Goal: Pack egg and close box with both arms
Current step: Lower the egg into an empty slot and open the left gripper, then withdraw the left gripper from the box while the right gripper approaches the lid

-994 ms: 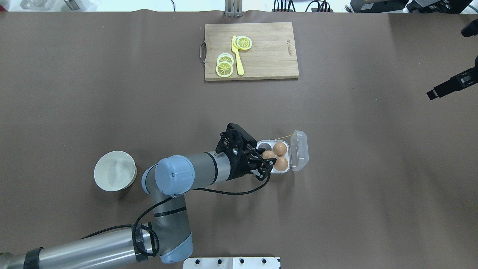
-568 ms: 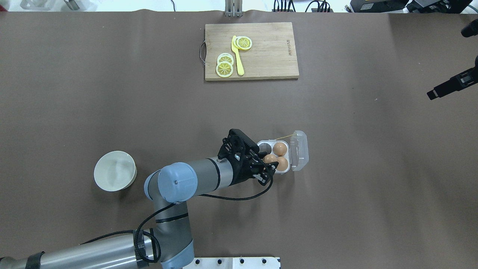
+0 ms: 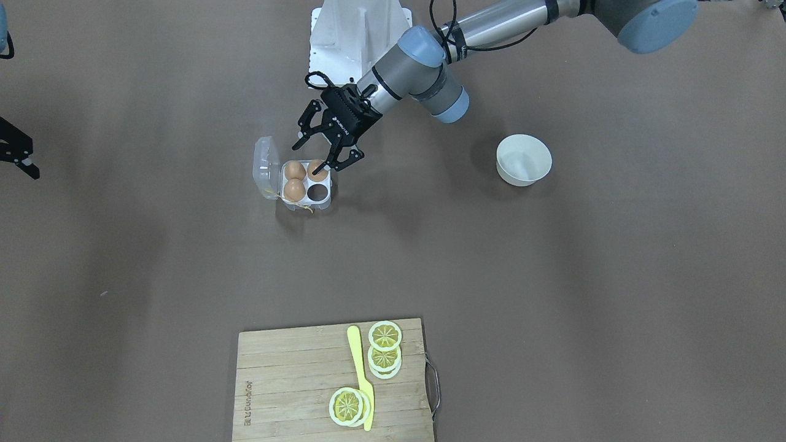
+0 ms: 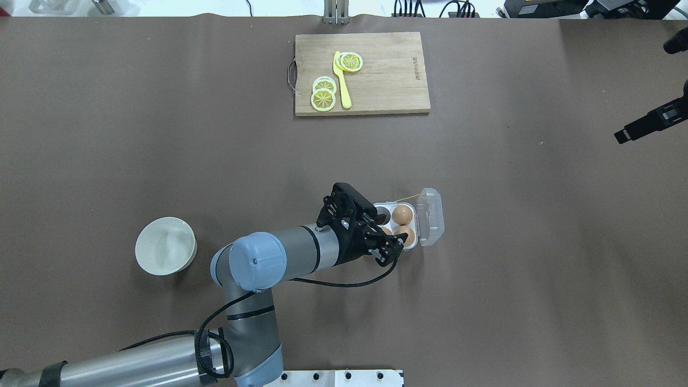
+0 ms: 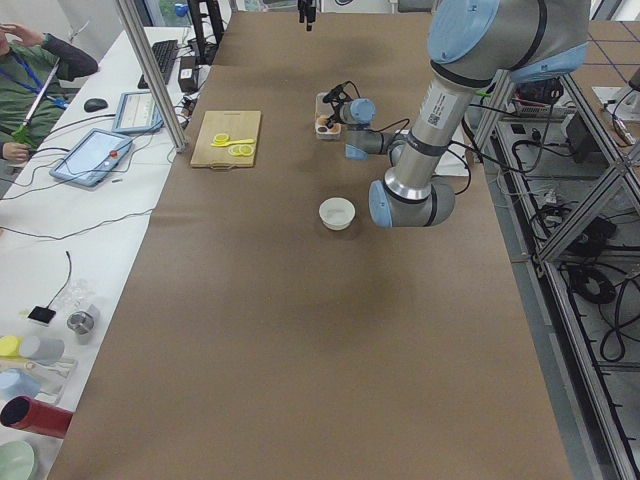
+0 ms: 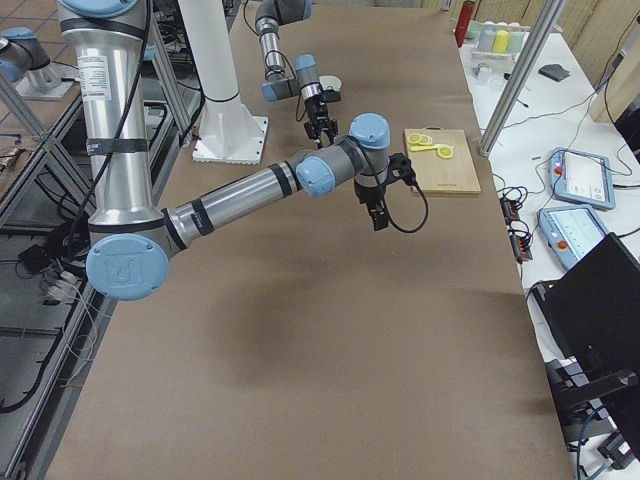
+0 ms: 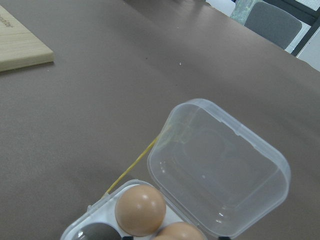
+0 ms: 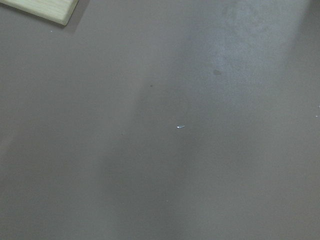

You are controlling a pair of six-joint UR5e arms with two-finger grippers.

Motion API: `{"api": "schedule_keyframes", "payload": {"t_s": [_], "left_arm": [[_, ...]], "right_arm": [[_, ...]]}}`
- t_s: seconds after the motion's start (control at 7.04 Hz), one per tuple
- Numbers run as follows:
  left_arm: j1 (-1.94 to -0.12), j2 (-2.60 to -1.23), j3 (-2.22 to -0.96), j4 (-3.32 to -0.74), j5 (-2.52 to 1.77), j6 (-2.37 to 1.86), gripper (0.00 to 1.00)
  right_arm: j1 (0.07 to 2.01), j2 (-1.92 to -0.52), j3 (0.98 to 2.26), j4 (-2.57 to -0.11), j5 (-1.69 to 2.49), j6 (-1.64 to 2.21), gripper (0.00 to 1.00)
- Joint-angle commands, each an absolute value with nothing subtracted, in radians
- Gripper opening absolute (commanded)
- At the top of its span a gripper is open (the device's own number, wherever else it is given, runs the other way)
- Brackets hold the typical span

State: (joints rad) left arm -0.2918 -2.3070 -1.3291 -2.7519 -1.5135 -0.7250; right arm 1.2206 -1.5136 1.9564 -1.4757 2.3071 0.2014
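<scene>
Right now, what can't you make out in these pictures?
- Whether the left pincer touches the egg: in the overhead view the pincer covers it, and in the front-facing view the contact is too small to see.
- Right pincer: cut off by the overhead view's right edge, so I can't see all of it there.
- The box: the left wrist view's bottom edge cuts off its near cells.

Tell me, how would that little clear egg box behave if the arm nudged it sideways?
The egg box looks like thin clear plastic, so it is probably light and would slide on the table. Its open lid hangs off one side and may flap. Three eggs and one empty cell load it unevenly, so it might swivel.
</scene>
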Motion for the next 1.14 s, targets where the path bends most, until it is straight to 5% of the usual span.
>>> {"api": "schedule_keyframes", "payload": {"t_s": [0.0,0.85,0.99], "left_arm": [[-0.296,-2.309,-1.336,-2.752,-1.516,-0.727,0.68],[-0.454,-2.29,-1.397,-2.726,-1.624,-1.056,0.5],[-0.477,-2.245,-1.469,-2.662,-1.626,-1.089,0.81]], "right_arm": [[1.221,-1.511,1.956,-1.476,2.307,0.202,1.0],[1.18,-1.473,1.963,-1.474,2.318,0.338,0.99],[1.146,-1.456,1.967,-1.456,2.318,0.424,0.99]]}}
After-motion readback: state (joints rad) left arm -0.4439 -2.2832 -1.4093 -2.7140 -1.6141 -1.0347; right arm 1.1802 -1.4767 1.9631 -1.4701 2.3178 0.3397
